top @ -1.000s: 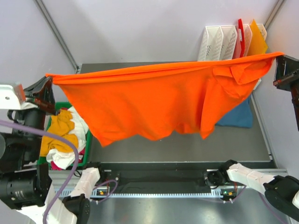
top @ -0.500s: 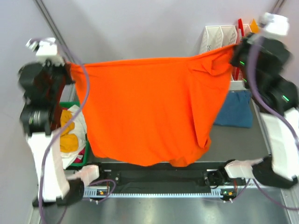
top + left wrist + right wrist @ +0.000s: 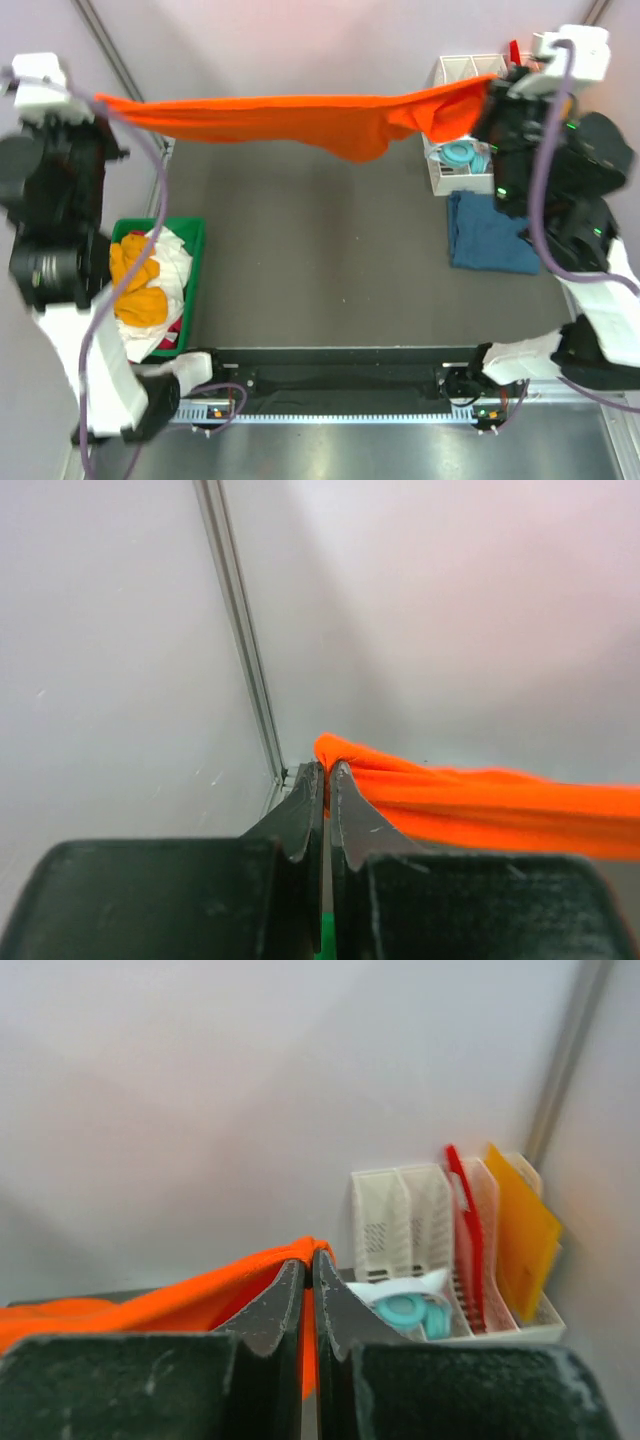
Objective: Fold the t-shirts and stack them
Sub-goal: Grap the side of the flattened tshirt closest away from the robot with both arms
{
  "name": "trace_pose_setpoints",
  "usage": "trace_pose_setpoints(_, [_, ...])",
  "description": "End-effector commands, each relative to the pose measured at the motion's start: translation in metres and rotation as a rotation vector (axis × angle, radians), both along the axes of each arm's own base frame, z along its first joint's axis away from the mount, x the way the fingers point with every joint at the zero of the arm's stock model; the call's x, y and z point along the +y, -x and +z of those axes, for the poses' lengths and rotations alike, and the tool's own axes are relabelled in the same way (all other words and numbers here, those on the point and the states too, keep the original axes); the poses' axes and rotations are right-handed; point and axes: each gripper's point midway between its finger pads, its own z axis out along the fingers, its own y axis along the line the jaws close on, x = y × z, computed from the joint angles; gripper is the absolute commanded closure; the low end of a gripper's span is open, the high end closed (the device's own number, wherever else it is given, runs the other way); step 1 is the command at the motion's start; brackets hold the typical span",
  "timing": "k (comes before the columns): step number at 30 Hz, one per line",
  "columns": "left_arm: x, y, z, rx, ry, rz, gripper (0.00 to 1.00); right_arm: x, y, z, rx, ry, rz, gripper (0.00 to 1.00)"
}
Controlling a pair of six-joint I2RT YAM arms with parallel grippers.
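Well above the table (image 3: 320, 270), both pincers. Left gripper (image 3: 326, 770): jaws pressed together on one end of the orange t-shirt (image 3: 300, 118), with a small bulge of cloth poking out just past the fingertips. Right gripper (image 3: 308, 1255): likewise clamped on the other end of the same shirt, with a fold of orange caught right at the tips.

Between the two pincers, drawn out into a long narrow band in the air, sagging to a soft point somewhat nearer the right gripper than the left.

Beneath the right gripper, a white rack (image 3: 452, 70) with teal round things (image 3: 462, 155) in its front part. Ahead of that pincer and to its right, a red board (image 3: 460, 1220) and an orange board (image 3: 520, 1225) standing upright in the rack's slots. Below it and back toward its arm base, a dark blue t-shirt (image 3: 492, 235) lying folded flat on the table.

Far below the left gripper, back toward its arm base, a green bin (image 3: 197, 270) heaped with yellow-orange t-shirts (image 3: 135, 268) and a white t-shirt (image 3: 172, 252), with a sliver of red at the near end.
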Motion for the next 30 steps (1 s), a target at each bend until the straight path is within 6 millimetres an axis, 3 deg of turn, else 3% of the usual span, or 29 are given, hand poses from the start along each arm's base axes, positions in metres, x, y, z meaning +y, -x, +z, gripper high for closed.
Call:
trace_pose_setpoints(1, [-0.003, 0.063, -0.004, -0.07, 0.022, 0.005, 1.0, -0.062, 0.033, -0.025, 0.055, -0.091, -0.189, 1.0])
trace_pose_setpoints(2, [-0.004, 0.063, -0.018, -0.04, 0.019, 0.003, 1.0, -0.065, 0.038, -0.031, 0.063, -0.105, -0.185, 1.0])
trace_pose_setpoints(3, [-0.003, 0.073, -0.02, -0.048, 0.01, 0.009, 1.0, -0.08, 0.052, -0.032, 0.068, -0.162, -0.176, 1.0])
trace_pose_setpoints(5, [-0.003, 0.102, -0.018, -0.066, 0.0, 0.019, 1.0, -0.082, 0.06, -0.045, 0.102, -0.152, -0.18, 1.0])
trace_pose_setpoints(6, [-0.003, 0.111, -0.016, -0.072, 0.0, 0.025, 1.0, -0.093, 0.07, -0.044, 0.132, -0.182, -0.176, 1.0])
trace_pose_setpoints(7, [-0.002, 0.126, -0.008, -0.098, 0.002, 0.035, 1.0, -0.092, 0.073, -0.049, 0.153, -0.164, -0.173, 1.0])
trace_pose_setpoints(8, [-0.002, 0.132, -0.011, -0.08, 0.004, 0.037, 1.0, -0.093, 0.075, -0.045, 0.152, -0.251, -0.16, 1.0])
trace_pose_setpoints(9, [-0.001, 0.138, -0.009, -0.084, 0.009, 0.04, 1.0, -0.092, 0.077, -0.047, 0.182, -0.15, -0.157, 1.0])
trace_pose_setpoints(12, [0.006, 0.154, -0.001, -0.116, -0.005, 0.076, 1.0, -0.083, 0.075, -0.031, 0.164, -0.129, -0.137, 1.0])
trace_pose_setpoints(16, [0.008, 0.154, 0.008, -0.135, -0.022, 0.079, 1.0, -0.074, 0.072, 0.003, 0.095, -0.163, -0.1, 1.0])
trace_pose_setpoints(20, [0.009, 0.129, 0.003, -0.094, -0.048, 0.086, 1.0, -0.049, 0.065, 0.024, 0.012, -0.099, -0.092, 1.0])
trace_pose_setpoints(22, [0.005, 0.104, -0.009, -0.046, -0.061, 0.071, 1.0, -0.054, 0.058, 0.024, 0.001, -0.093, -0.149, 1.0])
trace_pose_setpoints(25, [-0.005, 0.063, -0.031, 0.025, -0.076, 0.032, 1.0, -0.059, 0.041, 0.018, -0.009, -0.078, -0.23, 1.0])
trace_pose_setpoints(26, [-0.008, 0.053, -0.036, 0.038, -0.075, 0.019, 1.0, -0.047, 0.032, 0.012, -0.013, -0.065, -0.185, 1.0])
trace_pose_setpoints(27, [-0.012, 0.039, -0.043, 0.06, -0.077, -0.004, 1.0, -0.06, 0.024, 0.011, -0.021, -0.078, -0.225, 1.0])
trace_pose_setpoints(29, [-0.017, 0.02, -0.054, 0.085, -0.066, -0.023, 1.0, -0.053, 0.006, -0.007, 0.008, -0.05, -0.212, 1.0])
trace_pose_setpoints(30, [-0.02, 0.009, -0.061, 0.104, -0.062, -0.031, 1.0, -0.062, -0.004, -0.014, 0.021, -0.036, -0.254, 1.0])
